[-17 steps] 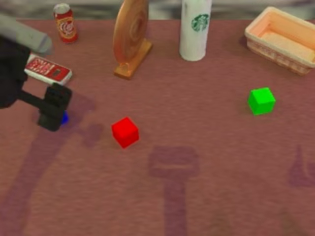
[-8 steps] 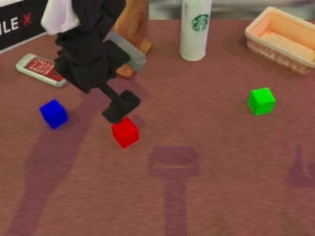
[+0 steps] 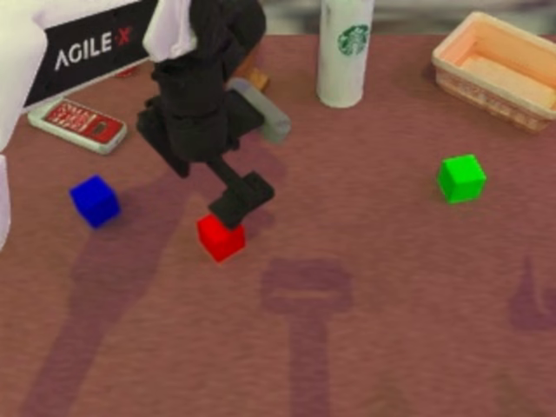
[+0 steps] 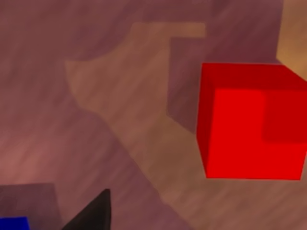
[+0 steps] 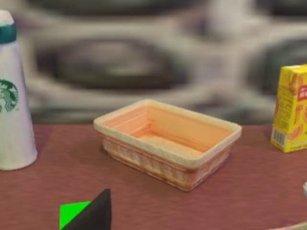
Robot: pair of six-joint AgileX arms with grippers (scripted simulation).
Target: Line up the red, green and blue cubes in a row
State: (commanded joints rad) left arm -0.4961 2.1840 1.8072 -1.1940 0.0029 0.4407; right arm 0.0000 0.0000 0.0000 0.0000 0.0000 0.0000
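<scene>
Red cube [image 3: 221,238] sits under my left gripper [image 3: 241,199] (whether its fingers are parted, I cannot tell).

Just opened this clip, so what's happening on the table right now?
The left gripper hangs just above the red cube, which sits on the table and is not gripped. The blue cube lies apart near the left edge and the green cube far off toward the right, so the three do not form a tidy row yet. The right arm is out of the top view.
</scene>
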